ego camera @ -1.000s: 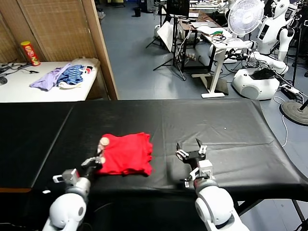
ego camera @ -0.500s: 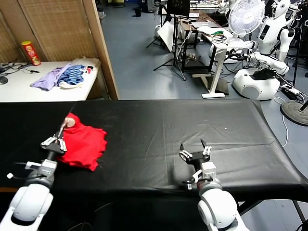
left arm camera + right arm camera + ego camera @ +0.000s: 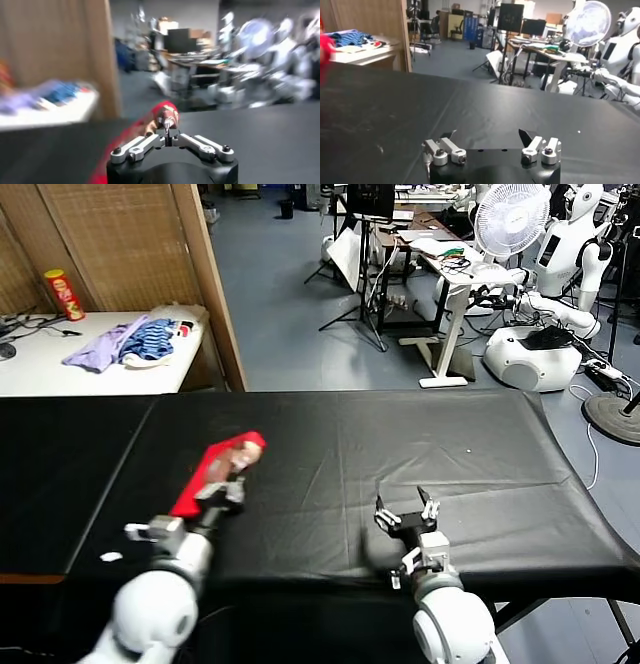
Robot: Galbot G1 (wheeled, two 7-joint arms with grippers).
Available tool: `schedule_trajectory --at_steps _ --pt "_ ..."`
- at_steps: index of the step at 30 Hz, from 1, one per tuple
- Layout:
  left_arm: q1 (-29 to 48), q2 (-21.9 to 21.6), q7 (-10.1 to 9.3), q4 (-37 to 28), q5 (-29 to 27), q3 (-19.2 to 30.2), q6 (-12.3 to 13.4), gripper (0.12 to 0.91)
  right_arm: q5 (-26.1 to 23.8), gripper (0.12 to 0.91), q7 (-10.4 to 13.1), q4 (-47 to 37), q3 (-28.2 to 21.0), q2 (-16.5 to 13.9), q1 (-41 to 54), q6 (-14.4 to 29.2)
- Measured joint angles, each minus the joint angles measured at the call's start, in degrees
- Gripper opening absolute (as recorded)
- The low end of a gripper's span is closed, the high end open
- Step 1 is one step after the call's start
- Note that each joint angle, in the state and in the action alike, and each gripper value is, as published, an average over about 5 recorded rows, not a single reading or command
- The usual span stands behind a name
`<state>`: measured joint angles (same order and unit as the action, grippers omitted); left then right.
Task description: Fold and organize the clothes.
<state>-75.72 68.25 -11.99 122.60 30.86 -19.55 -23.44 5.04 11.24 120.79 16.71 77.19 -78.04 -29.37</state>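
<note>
Jaws clenched on the red T-shirt point(image 3: 215, 469), the left gripper point(image 3: 232, 481) lifts it bunched above the black worktop point(image 3: 400, 444), left of centre. A white side table point(image 3: 60, 369) behind carries a purple and blue-striped heap point(image 3: 125, 342) and a red can point(image 3: 63, 294). Half a second ago the shirt hung farther left, by the worktop's edge. Released jaws on the right gripper point(image 3: 405, 512), low at the front, unmoved.

Head cam high up, looking down over black table point(image 3: 400, 444). Both wrist cams low, skimming tabletop toward workshop; all three share fan point(image 3: 510, 219).
</note>
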Motion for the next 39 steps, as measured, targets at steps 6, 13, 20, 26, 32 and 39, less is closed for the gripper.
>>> schedule_trajectory --at_steps 6,13,20,26,32,39 --pt "0.2 5.7 5.96 -1.9 -1.3 6.5 1.3 0.295 3.6 0.798 -3.4 0.5 -0.3 -1.7 -0.4 -0.3" --pt "-0.3 6.7 12.54 -0.3 0.9 8.1 7.4 0.675 14.8 0.798 -0.8 -1.0 -2.0 -1.5 2.3 -4.7" --pt "-1.6 4.8 13.5 1.4 -0.9 5.5 12.8 0.797 24.8 0.792 1.5 -6.2 -5.7 0.9 7.5 -6.5" --pt "-4.1 3.4 13.53 2.8 -1.7 3.0 15.4 0.798 26.6 0.597 1.4 -10.7 -7.6 1.8 10.7 -6.0" --pt "-6.8 3.4 12.04 3.3 -4.9 1.0 17.3 0.798 19.5 0.263 -3.3 -15.1 -8.4 0.8 13.8 -1.0" --pt "-9.8 3.5 10.47 2.3 -10.1 -0.6 21.5 0.798 7.7 0.13 -8.4 -21.5 -8.5 -0.6 17.9 8.4"
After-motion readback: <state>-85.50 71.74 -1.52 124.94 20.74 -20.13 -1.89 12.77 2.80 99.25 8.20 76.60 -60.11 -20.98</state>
